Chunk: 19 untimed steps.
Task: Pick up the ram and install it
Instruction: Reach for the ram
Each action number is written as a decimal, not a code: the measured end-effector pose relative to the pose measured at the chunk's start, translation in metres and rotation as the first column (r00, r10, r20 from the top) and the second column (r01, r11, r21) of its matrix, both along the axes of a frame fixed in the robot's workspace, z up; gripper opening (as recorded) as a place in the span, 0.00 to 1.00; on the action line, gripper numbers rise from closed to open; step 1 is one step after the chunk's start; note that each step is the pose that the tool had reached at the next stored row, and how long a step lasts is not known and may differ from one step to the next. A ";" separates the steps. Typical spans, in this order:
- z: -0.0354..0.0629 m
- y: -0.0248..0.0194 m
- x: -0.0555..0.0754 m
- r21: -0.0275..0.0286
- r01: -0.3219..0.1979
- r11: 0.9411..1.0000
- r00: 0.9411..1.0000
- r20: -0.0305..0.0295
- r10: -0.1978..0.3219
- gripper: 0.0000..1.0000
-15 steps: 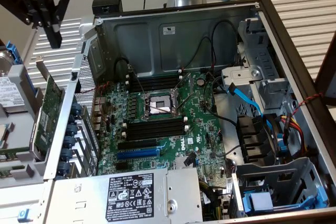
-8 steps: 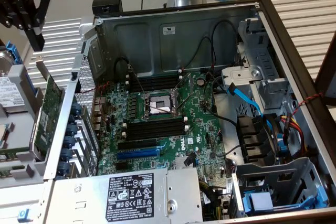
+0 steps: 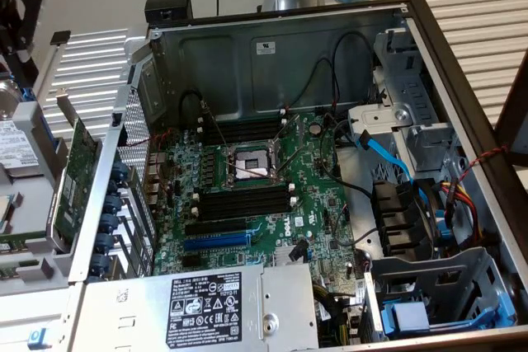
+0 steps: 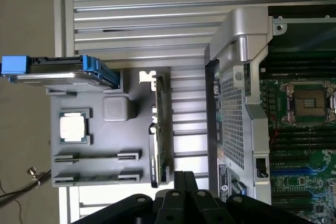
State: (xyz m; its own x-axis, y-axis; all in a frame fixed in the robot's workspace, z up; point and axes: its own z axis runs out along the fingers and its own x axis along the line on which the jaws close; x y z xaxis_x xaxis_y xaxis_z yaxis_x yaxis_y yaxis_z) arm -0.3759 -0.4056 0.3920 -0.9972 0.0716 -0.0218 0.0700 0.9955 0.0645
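My gripper (image 4: pixel 185 178) hangs above the grey parts tray (image 4: pixel 131 85) beside the open computer case, its black fingers (image 4: pixel 179 184) closed together with nothing between them. Two long holders sit on the tray. In one of them lies a thin green strip (image 4: pixel 97 178), seen edge-on, which looks like the ram. In the case, the motherboard (image 3: pixel 318 212) carries black memory slots (image 3: pixel 245 201) with white end clips on both sides of the CPU socket (image 3: pixel 250 167). No stick stands in those slots.
A broad green expansion card (image 3: pixel 78 166) with a metal bracket stands on edge in the tray, on the side nearest the case. The tray also holds a processor (image 4: pixel 73 127) and a blue-railed hard drive (image 4: pixel 58 69). The case wall (image 4: pixel 233 103), loose cables (image 3: pixel 388 154) and the power supply (image 3: pixel 214 307) crowd the board.
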 end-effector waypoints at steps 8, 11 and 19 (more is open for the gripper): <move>-0.0009 -0.0099 -0.032 0.003 0.000 1.000 1.000 0.000 0.000 0.11; -0.0017 -0.0101 -0.040 0.003 0.000 1.000 1.000 -0.003 0.000 0.11; -0.0038 -0.0101 -0.059 0.003 0.000 1.000 0.999 -0.034 0.000 0.11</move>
